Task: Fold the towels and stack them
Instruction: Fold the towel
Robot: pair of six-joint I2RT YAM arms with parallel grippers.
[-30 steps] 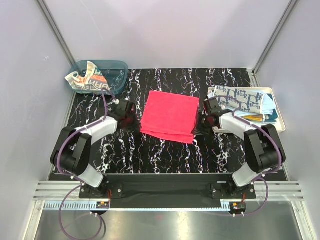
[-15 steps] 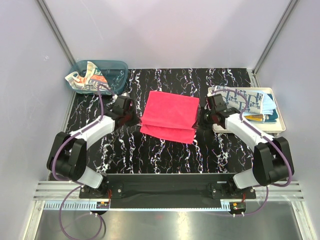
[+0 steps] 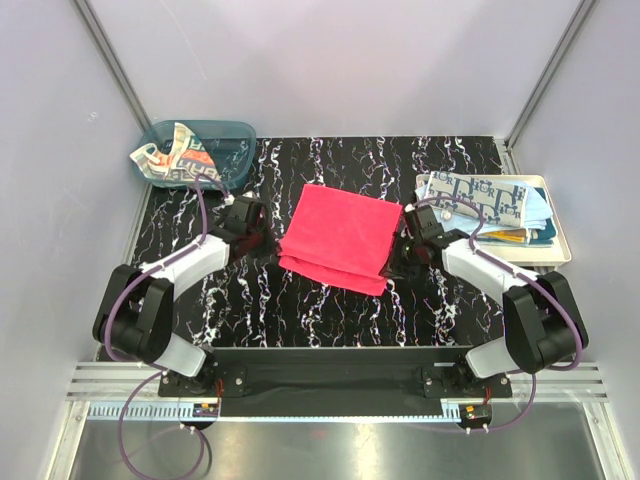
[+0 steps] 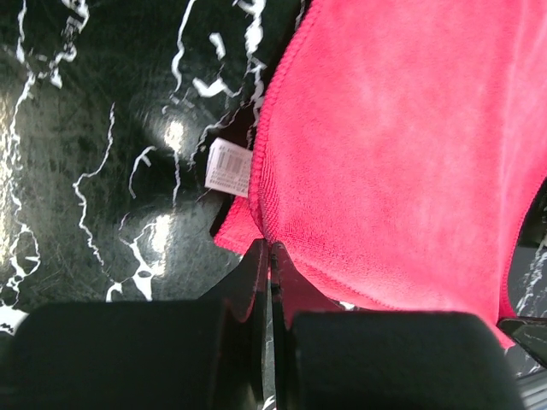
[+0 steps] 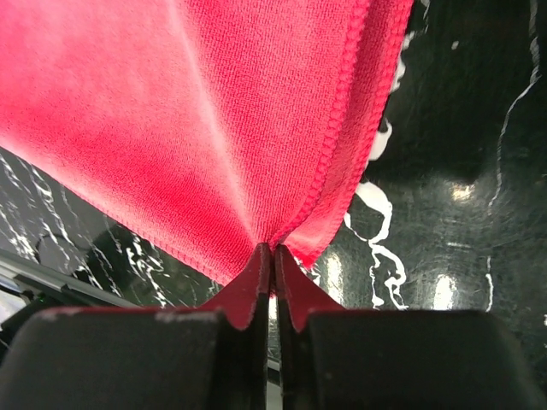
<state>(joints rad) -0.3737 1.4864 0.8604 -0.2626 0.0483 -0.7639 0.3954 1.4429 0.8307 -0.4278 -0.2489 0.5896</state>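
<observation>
Pinching red towel (image 3: 340, 238) edges, left gripper (image 4: 270, 249) and right gripper (image 5: 273, 251) (both clamped) dragged it nearer.

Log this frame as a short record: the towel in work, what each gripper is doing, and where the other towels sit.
towel in work: red towel, folded over, mid-table
left gripper: shut on the red towel at its left edge, close to the white label
right gripper: shut on the red towel at its right edge
bin: far left corner, holds a crumpled lettered towel
tray: right side, stacked towels with the printed towel on top
table: black with white marbling
</observation>
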